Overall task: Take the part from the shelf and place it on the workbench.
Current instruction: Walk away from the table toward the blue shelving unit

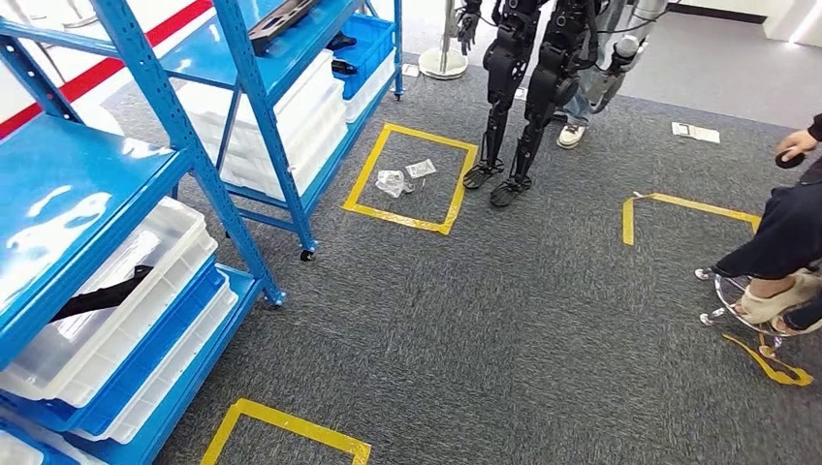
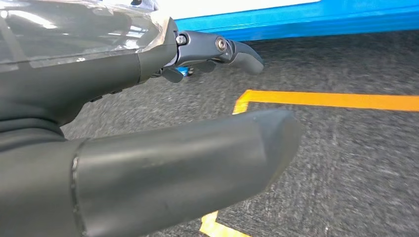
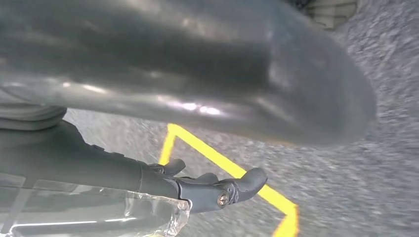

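Observation:
A blue shelf rack [image 1: 165, 126] stands at the left of the head view, with white bins [image 1: 126, 291] on its lower levels. A long black part [image 1: 102, 295] lies in the nearest white bin. Another dark part [image 1: 281, 21] rests on the top level of the farther rack. My left hand [image 2: 123, 103] hangs over grey carpet beside the rack's blue base [image 2: 306, 22]. Its thumb and fingers [image 2: 222, 49] are apart with nothing between them. My right hand [image 3: 148, 98] hangs the same way, fingers [image 3: 222, 190] spread, holding nothing.
Yellow tape squares [image 1: 407, 179] mark the grey carpet; one holds crumpled clear bags [image 1: 399, 179]. Another black humanoid robot [image 1: 528, 87] stands at the back. A person sits on a stool [image 1: 785, 242] at the right edge. Tape corners lie under both hands [image 2: 321, 98] [image 3: 222, 165].

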Robot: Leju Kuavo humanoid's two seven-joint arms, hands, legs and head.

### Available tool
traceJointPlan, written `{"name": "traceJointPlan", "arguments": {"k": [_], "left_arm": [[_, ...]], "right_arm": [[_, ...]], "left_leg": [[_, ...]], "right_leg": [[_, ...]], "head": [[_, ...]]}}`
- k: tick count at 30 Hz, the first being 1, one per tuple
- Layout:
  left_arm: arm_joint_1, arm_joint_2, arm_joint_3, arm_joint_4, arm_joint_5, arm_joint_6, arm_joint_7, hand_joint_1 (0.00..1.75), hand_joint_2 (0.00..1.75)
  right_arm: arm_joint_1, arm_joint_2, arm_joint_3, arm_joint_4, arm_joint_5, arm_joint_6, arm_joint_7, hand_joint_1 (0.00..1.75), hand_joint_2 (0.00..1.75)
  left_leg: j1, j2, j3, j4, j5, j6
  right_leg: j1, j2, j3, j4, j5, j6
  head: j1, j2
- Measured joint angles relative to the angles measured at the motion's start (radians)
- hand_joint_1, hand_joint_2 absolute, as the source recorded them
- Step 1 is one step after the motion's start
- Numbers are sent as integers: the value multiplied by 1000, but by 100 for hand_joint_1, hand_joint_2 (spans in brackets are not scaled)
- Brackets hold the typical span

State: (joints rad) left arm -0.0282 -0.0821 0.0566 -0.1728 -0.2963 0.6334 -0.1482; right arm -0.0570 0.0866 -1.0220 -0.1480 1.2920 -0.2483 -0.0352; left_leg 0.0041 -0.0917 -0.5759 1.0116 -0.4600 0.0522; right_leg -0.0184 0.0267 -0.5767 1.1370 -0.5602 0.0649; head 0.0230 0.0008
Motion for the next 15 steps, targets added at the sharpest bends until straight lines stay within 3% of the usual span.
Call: {"name": "traceJointPlan", "arguments": {"k": [2,3,5,6,7,9,11,12,13,15], "left_arm": [[0,0,-3,0,-8,13,1,0,0],[0,0,-4,0,-11,18,1,0,44],[4,1,-6,0,-15,21,2,0,131],[7,1,-7,0,-15,22,2,0,175],[8,2,-8,0,-15,23,2,0,175],[9,2,-11,0,-16,27,0,0,175],[10,1,-13,-2,-32,31,-1,0,175],[13,1,-10,-7,-52,31,1,0,175],[19,1,-4,-14,-80,32,5,0,175],[27,2,13,-32,-126,33,12,0,175]], "right_arm": [[0,0,0,0,2,0,-1,0,0],[-1,1,0,0,3,0,-1,0,0],[-3,2,0,0,4,0,-1,0,0],[-4,2,0,0,5,0,-1,0,0],[-4,2,0,0,5,0,-1,0,0],[-1,2,0,0,5,0,-2,0,0],[3,1,0,0,5,0,-2,0,0],[3,1,0,0,5,0,-2,0,0],[3,1,0,0,5,0,-2,0,0],[2,2,0,0,5,0,-2,0,0]], "left_leg": [[-3,-24,0,3,0,-9],[-4,-34,-2,3,1,-15],[-3,-49,-8,1,4,-26],[-2,-38,-12,6,0,-31],[-3,-12,-23,27,-15,-36],[-3,55,-71,130,-77,-43],[2,81,-134,259,-134,-50],[3,85,-149,290,-139,-52],[5,89,-142,279,-125,-52],[5,117,-74,161,-63,-48]], "right_leg": [[-4,33,46,-109,43,0],[-3,41,55,-127,50,-6],[-1,21,59,-129,54,-22],[-2,11,61,-132,57,-30],[-4,-1,61,-134,60,-39],[-3,-28,61,-137,60,-53],[2,-60,59,-137,58,-60],[4,-74,58,-137,57,-61],[4,-88,59,-136,57,-62],[6,-111,63,-136,53,-60]], "head": [[0,0],[0,0],[-1,0],[-2,0],[-4,0],[-8,0],[-10,0],[-10,0],[-10,0],[-11,0]]}}
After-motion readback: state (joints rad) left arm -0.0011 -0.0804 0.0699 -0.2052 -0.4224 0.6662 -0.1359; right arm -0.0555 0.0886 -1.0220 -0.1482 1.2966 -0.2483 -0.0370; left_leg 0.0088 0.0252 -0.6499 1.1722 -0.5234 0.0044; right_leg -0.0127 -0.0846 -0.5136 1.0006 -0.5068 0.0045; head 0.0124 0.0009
